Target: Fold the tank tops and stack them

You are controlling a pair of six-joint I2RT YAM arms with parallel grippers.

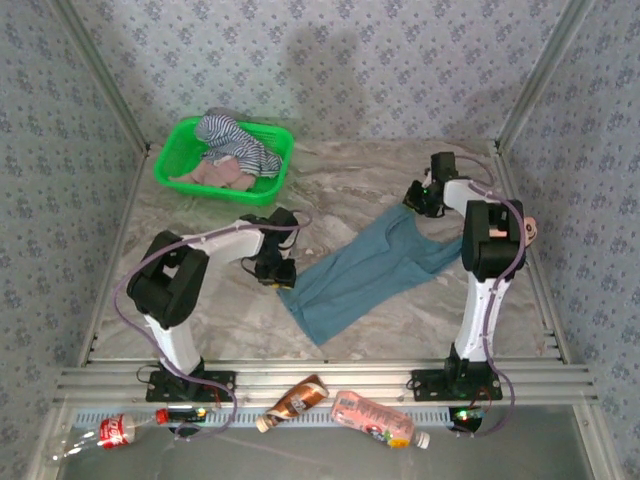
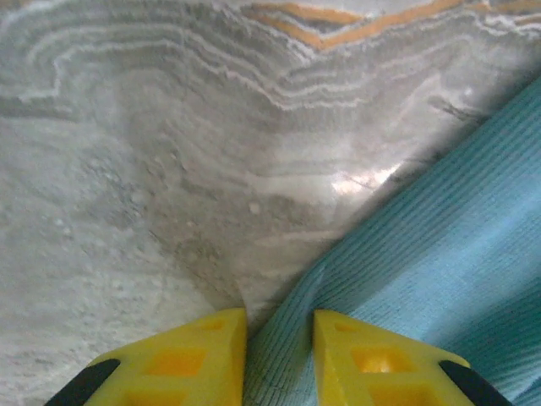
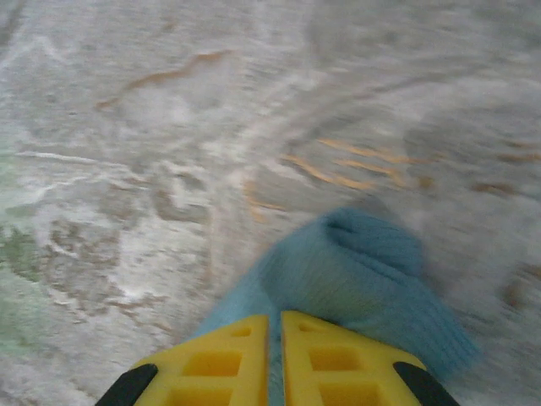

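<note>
Marbled bench, floral walls, one teal tank top, two more tops in one green basket, right gripper clamping the teal, left gripper narrow astride its hem, hold unclear to me.

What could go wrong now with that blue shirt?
1. The left gripper has only the very edge of the teal top between its jaws, so the cloth may slip out when lifted.
2. The right gripper pinches a bunched end, so the fold could come out crooked.

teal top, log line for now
teal top: spread on table | left gripper: open astride left edge | right gripper: shut on far end
</note>
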